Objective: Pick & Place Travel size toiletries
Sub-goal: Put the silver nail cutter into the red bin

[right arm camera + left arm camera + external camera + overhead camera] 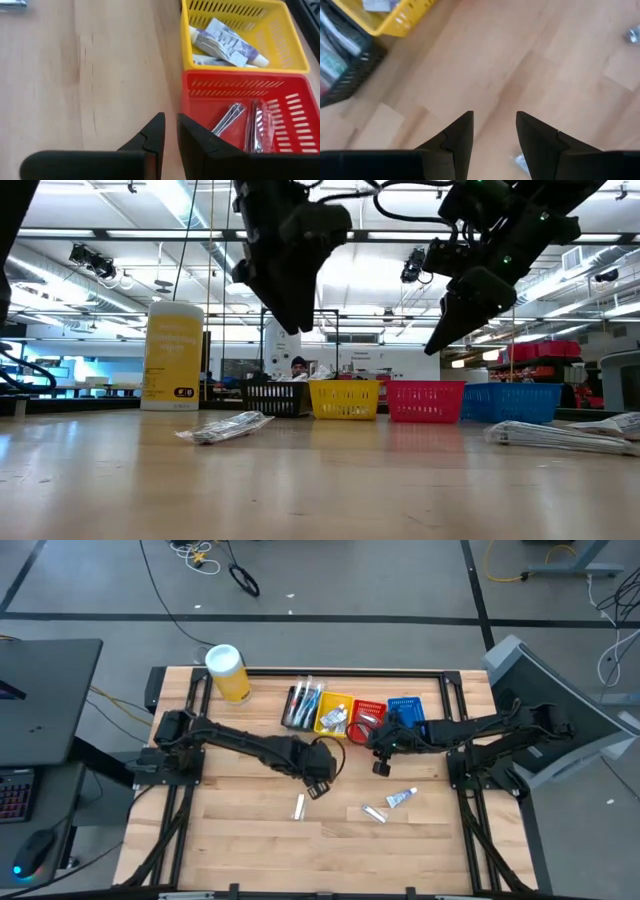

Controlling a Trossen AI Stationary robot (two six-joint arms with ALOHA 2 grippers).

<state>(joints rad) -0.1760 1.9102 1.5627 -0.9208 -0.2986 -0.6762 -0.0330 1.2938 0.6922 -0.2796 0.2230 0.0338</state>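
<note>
Three small wrapped toiletries lie flat on the wooden table near its near middle: one pale packet point(299, 806), another point(374, 812), and a white tube with a blue mark point(401, 798). My left gripper point(318, 786) hovers open above the table just beyond the first packet; its wrist view shows bare wood between the fingers point(494, 125) and a packet point(521, 162) below one finger. My right gripper point(380, 766) hangs above the wood in front of the red basket point(240, 100), its fingers point(170, 127) empty and only a narrow gap apart. In the low view both grippers are well above the table.
A row of little baskets stands at the table's far side: black point(303, 705), yellow point(334, 716) holding tubes, red point(368, 714) holding metal items, blue point(406, 712). A big yellow canister point(228, 673) stands at the far left. Bare wood lies along the near edge.
</note>
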